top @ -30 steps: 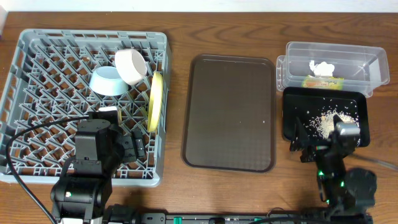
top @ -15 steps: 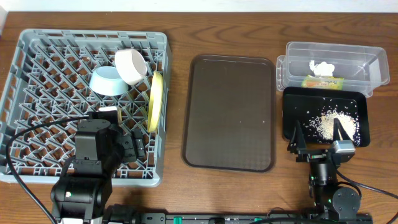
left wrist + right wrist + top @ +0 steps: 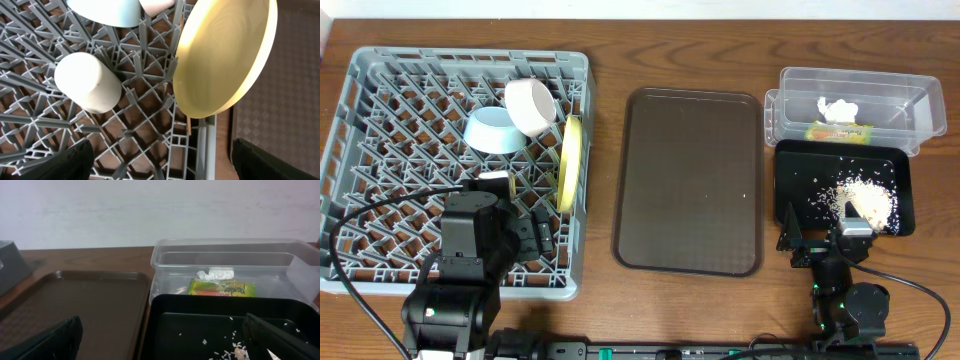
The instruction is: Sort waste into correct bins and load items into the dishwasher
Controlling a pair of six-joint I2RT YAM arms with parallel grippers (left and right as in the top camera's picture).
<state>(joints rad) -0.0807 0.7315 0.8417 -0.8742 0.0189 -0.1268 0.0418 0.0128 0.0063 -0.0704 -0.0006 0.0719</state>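
Noting left gripper (image 3: 542, 233) spread empty over the rack (image 3: 470, 56) beside the upright plate (image 3: 570, 160), right gripper (image 3: 823, 236) spread empty at the black tray (image 3: 802, 165) of rice (image 3: 865, 200); I reckon a forward nudge would pass above the grains.

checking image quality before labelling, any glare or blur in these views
Left wrist: sharp, with a bright sheen across the yellow plate. Right wrist: soft focus, the snack wrapper print is hard to read, wall bright. Overhead: evenly lit and crisp, no strong glare.
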